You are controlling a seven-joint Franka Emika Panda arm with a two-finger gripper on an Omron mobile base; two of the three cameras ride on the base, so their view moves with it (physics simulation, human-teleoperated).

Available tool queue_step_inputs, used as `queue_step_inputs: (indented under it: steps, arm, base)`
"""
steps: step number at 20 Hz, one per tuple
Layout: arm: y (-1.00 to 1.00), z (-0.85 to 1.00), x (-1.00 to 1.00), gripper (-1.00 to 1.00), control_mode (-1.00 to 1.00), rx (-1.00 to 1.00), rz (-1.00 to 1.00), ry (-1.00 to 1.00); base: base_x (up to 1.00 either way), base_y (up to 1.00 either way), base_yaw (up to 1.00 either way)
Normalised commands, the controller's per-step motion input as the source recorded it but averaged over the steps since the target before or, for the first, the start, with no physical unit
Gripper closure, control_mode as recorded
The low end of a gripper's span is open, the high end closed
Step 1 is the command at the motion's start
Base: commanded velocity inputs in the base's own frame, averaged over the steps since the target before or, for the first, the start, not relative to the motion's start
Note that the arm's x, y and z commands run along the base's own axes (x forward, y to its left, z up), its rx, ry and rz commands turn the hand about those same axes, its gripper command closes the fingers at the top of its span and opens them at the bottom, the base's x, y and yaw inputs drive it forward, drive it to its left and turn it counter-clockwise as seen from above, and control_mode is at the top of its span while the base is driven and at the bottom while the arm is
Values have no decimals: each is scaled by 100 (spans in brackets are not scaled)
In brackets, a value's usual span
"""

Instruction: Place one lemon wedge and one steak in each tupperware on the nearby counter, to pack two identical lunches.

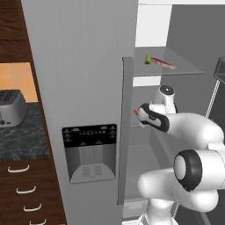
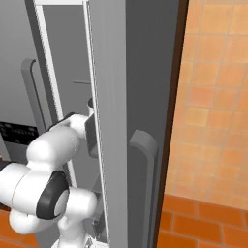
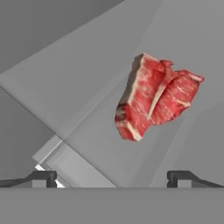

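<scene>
Reaching into the open fridge w/ my gripper spread as wide as it goes and nothing in it; the two dark tips sit low in the hand view, well apart, w/ a raw steak ahead and slightly right of centre between them, not yet touched. It lies on a pale grey fridge shelf, tilted diagonally in my view, fat rim along its left side.

To do this grab well, I judge: shift a bit toward the steak so it centres between the tips, roll the wrist so the jaws straddle the narrower width rather than the long axis, then go down till the tips nearly meet the shelf before closing. It's a flat, floppy-looking cut, so a shallow pinch on the edge would prob slip; take it mid-body.

From the left base view a 2nd steak and a green wedge rest on the upper glass shelf, above my arm. Whether that wedge is the lemon I can't tell for sure. Counter w/ a toaster is off left past the fridge door, so after lifting I'd back out clear of the door edge
</scene>
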Motion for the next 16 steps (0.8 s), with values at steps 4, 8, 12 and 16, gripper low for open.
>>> queue_step_inputs:
  steps: [4,8,12,16]
  arm:
    - [0,-16,52,-100,-100,0,-2,-1]
    - [-2,-27,47,-100,-100,0,3,0]
    - [-6,-17,47,-100,-100,0,11,0]
    - [-3,-16,44,-100,-100,0,15,0]
  base:
    - [0,0,0]
    - [0,0,0]
    - [0,0,0]
    - [0,0,0]
